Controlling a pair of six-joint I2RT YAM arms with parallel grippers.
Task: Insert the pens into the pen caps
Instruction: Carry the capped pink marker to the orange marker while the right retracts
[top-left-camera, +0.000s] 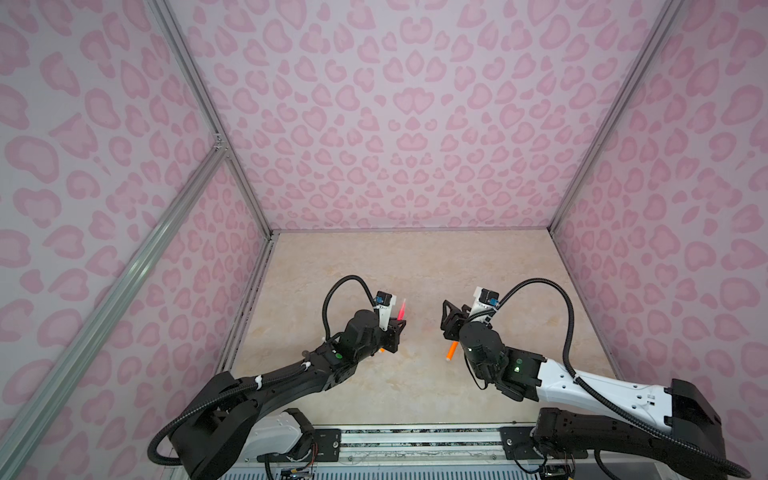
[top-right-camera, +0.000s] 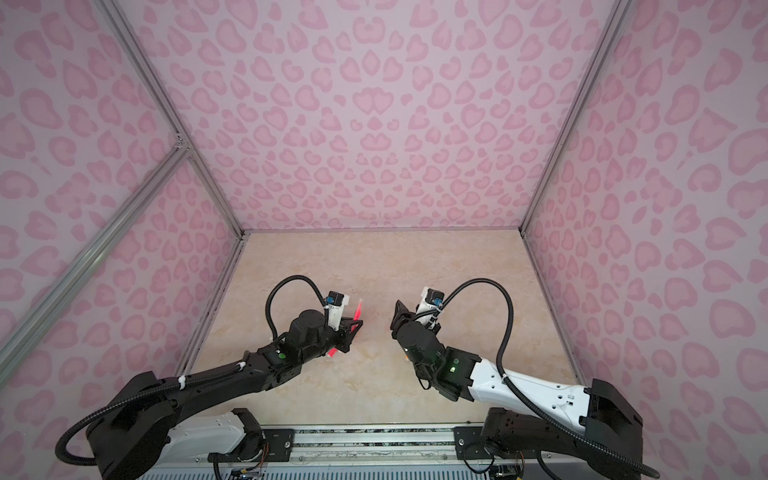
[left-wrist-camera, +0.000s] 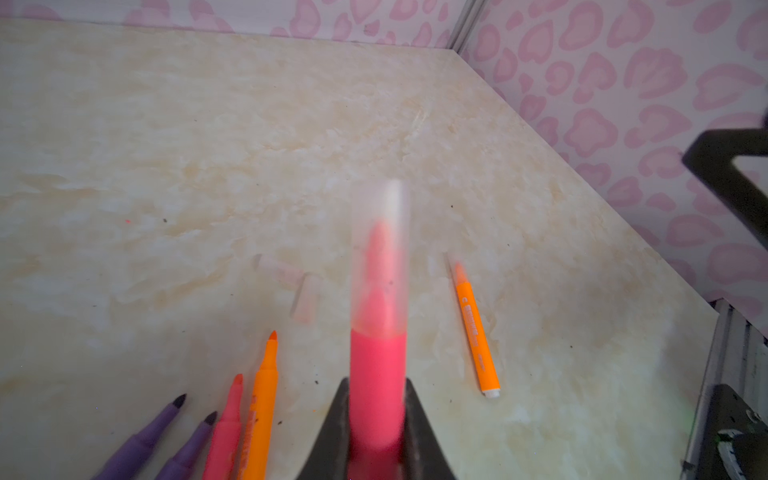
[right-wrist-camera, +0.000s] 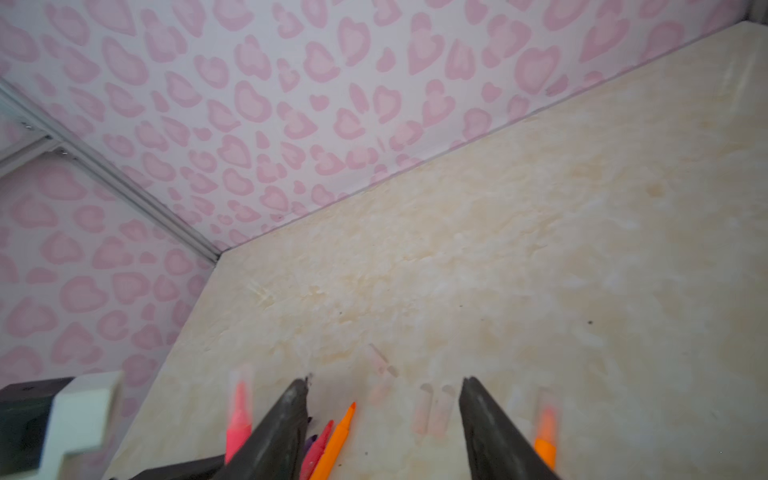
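Left jaws tight on capped pink pen (left-wrist-camera: 377, 395), right jaws apart; loose caps (right-wrist-camera: 424, 409) wrist-view only.

Table (left-wrist-camera: 208, 124): beige, marbled, dark specks here and there.
Row: two purple pens (left-wrist-camera: 143, 442), pink pen (left-wrist-camera: 226, 432), orange pen (left-wrist-camera: 262, 415) lie side by side, uncapped, tips pointing the same way.
Capped orange pen (left-wrist-camera: 478, 332): lies alone, well apart from the row.
Caps (left-wrist-camera: 305, 297): two clear ones near each other, between row and capped orange pen; a side-by-side pair shows in the right wrist view.
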